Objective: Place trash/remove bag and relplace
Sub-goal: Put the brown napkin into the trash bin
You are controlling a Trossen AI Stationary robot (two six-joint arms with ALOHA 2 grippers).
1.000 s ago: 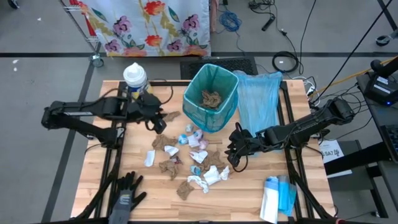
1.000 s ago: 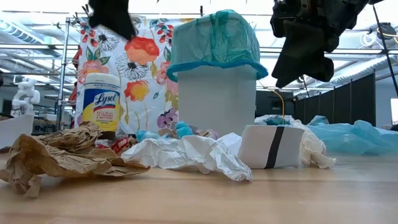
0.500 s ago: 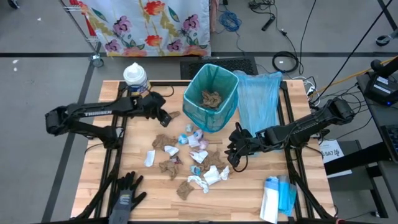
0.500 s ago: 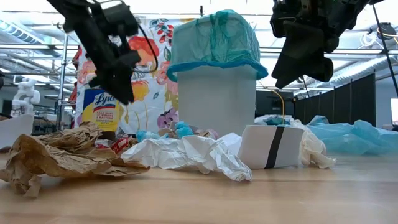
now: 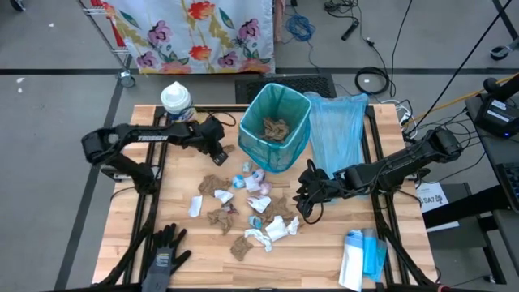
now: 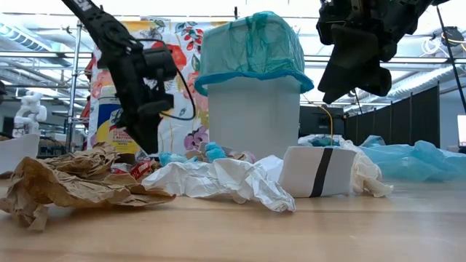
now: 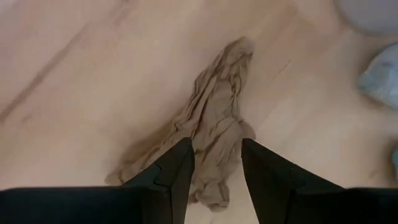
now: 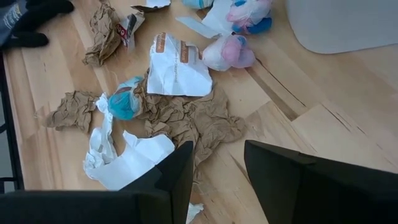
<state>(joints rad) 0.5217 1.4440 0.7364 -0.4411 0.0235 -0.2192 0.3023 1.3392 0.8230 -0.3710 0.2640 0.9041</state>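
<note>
Item: left gripper [image 5: 217, 152]. Position: over the table [image 5: 130, 235] at about 9 o'clock from the lined bin [image 5: 276, 126], low above the boards. State: jaws spread, nothing between them. The left wrist view shows the two dark fingers [image 7: 177, 171] straddling the near end of a brown paper wad [image 7: 214, 134].

Item: brown paper wad [image 5: 226, 150]. Lies flat on the wood, just beside the bin's 9 o'clock side. Long axis runs straight away from the gripper, in line with the gap between the jaws. Judgement: the wad sits directly under and ahead of the left gripper; a short drop and a squeeze should take it, and the grip would land on the wad's near end, not its middle.

Item: right gripper [image 5: 306, 193]. Position: at about 5 o'clock from the bin, above the right edge of the litter. State: jaws spread, empty. It hangs well apart from the wad; the left arm is plainly the nearer.

Item: remaining trash [image 5: 243, 207]. Crumpled brown, white, blue and pink scraps scattered at 6 o'clock from the bin. Some brown paper already lies inside the bin.

Item: spare blue bag [image 5: 336, 130], spread flat at 3 o'clock from the bin.
</note>
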